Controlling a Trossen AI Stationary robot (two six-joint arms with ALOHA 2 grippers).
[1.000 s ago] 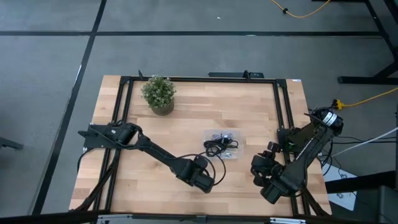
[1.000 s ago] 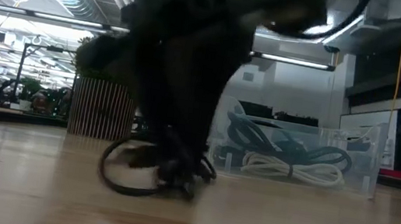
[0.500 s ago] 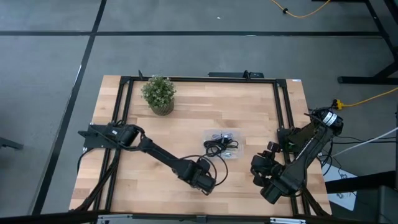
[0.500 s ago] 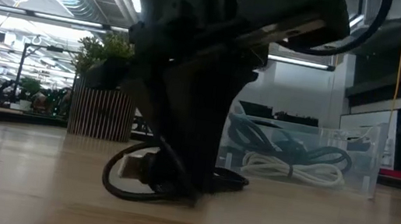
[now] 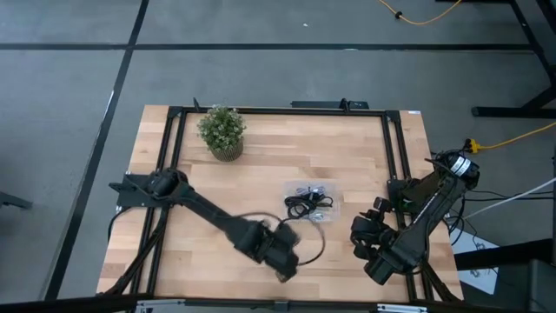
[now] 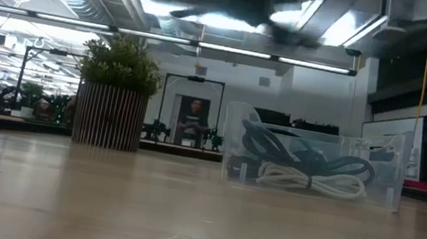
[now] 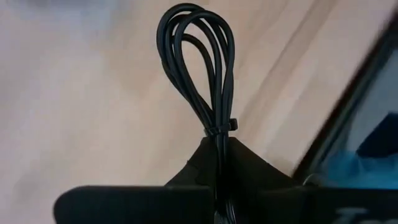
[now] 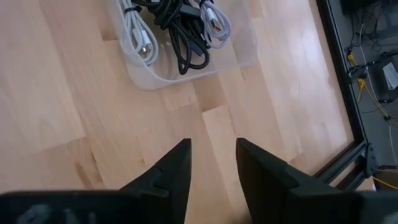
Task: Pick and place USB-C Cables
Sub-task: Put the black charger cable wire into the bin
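My left gripper (image 5: 282, 256) hovers above the near middle of the table, shut on a black bundled USB-C cable (image 7: 198, 59). A thin loop (image 5: 320, 246) of my arm's own wire shows beside the gripper in the high view. A clear plastic box (image 5: 310, 202) at mid-table holds the other cables, black and silver-grey (image 8: 180, 37); it also shows in the low view (image 6: 316, 163). My right gripper (image 8: 211, 168) waits open near the table's right near corner (image 5: 369, 243), pointing toward the box. My left gripper pinches the black cable bundle between its two fingers (image 7: 245, 165) at the tied end, just behind the small tie (image 7: 224, 127). The looped strands stick out past the fingertips. The bundle is lifted clear; the low view shows none of it on the table.
A potted plant (image 5: 222, 130) stands at the far left of the table (image 6: 117, 93). A black frame rail (image 5: 393, 156) runs along the table's sides. Bare wood lies between the box and the near edge (image 6: 182, 224).
My left gripper has risen from the tabletop, out of the low view, and shifted slightly toward the near edge. It has shut on the black cable, which lay on the wood a second ago and is now lifted clear.
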